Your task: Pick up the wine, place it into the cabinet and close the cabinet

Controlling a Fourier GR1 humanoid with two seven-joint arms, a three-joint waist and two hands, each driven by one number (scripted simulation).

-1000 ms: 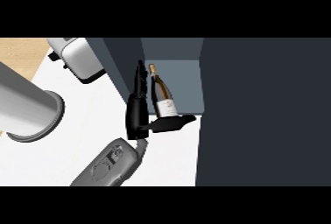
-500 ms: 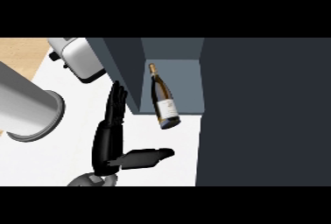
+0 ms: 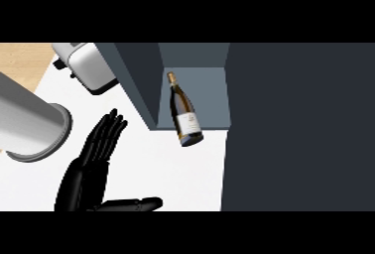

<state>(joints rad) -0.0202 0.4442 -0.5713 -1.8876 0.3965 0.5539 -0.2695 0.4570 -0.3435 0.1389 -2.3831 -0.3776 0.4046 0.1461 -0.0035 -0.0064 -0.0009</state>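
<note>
The wine bottle is dark glass with a white label. It lies inside the open cabinet compartment, neck pointing to the back, and its base juts a little past the compartment's front edge. Nothing touches it. My left hand is open at the lower left over the white counter, fingers straight and pointing up toward the cabinet, thumb stretched to the right. It is well clear of the bottle, below and to its left. My right hand does not show.
A large dark cabinet panel fills the right side of the view. A silver toaster stands at the back left. A big grey cylinder reaches in from the left edge over the white counter.
My left hand has let go of the wine bottle, straightened its fingers and drawn back down and to the left. The bottle stays in the compartment.
</note>
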